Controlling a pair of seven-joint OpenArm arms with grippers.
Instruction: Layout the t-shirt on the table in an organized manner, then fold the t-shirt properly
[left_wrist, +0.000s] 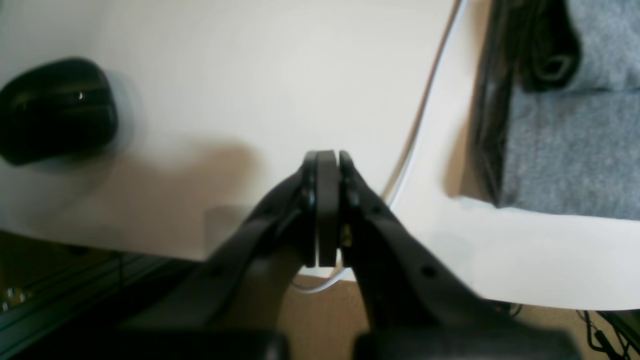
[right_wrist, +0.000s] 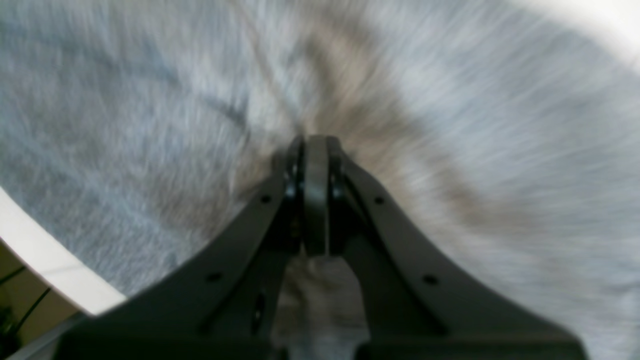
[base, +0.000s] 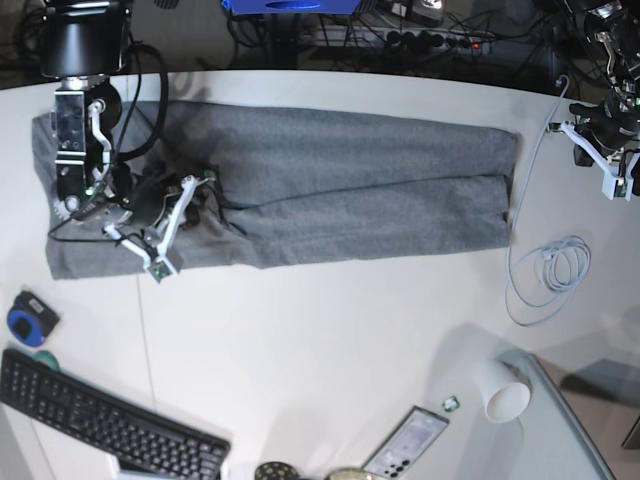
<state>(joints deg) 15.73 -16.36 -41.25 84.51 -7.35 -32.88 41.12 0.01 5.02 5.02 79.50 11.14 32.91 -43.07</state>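
We see the right gripper (base: 205, 180) clenched on the t-shirt (base: 340, 185); the left gripper (left_wrist: 327, 160) clenched, empty, far right.

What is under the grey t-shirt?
The white table lies under the t-shirt. The right gripper is shut on its cloth. Anything beneath the cloth is covered.

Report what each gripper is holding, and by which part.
Right gripper is shut on the t-shirt, pinching a fold near its end on the base view's left. Left gripper is shut on nothing, over the table.
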